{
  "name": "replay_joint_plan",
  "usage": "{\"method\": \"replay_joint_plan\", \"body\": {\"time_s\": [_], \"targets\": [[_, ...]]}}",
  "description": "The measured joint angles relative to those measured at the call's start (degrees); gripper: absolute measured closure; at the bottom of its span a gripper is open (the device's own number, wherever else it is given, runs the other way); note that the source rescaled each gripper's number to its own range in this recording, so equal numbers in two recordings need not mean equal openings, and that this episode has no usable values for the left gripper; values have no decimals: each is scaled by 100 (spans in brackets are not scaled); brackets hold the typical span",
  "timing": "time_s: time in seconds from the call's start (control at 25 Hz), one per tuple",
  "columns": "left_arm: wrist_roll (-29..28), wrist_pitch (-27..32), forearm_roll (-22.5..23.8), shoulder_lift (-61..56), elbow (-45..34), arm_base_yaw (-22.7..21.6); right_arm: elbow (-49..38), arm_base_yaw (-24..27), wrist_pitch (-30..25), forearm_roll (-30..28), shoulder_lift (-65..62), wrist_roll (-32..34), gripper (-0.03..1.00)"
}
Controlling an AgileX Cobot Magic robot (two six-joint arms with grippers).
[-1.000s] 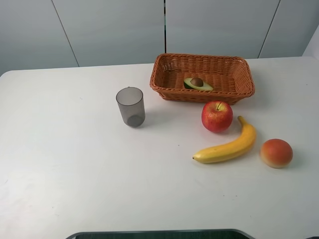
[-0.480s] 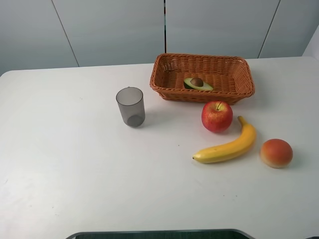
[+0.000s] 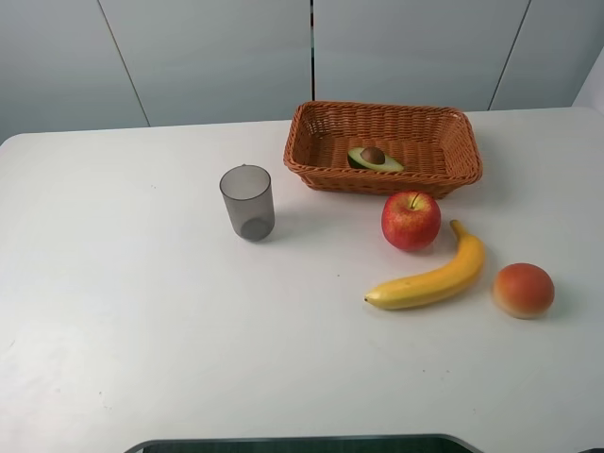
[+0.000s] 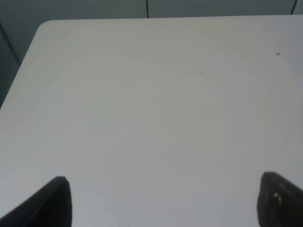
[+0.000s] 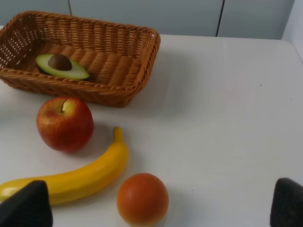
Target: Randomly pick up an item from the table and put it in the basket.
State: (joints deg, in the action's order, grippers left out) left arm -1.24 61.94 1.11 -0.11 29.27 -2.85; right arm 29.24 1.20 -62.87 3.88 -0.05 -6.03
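The halved avocado (image 3: 374, 159) lies cut side up inside the orange-brown wicker basket (image 3: 453, 142) at the back of the white table (image 3: 142, 311); it also shows in the right wrist view (image 5: 61, 66), in the basket (image 5: 128, 56). Neither arm shows in the exterior view. My left gripper (image 4: 161, 201) is open and empty over bare tabletop (image 4: 151, 104). My right gripper (image 5: 156, 203) is open and empty, pulled back at the near side of the fruit, well away from the basket.
A red apple (image 3: 411, 220), a yellow banana (image 3: 429, 279) and an orange-red round fruit (image 3: 523, 289) lie in front of the basket. A grey translucent cup (image 3: 247, 202) stands to the basket's left.
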Motion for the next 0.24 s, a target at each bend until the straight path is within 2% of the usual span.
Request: {"method": "replay_joint_plan", "body": {"time_s": [0.24], "targets": [[0, 0, 0, 0, 0, 0, 0, 0, 0, 0, 0, 12, -3]]}}
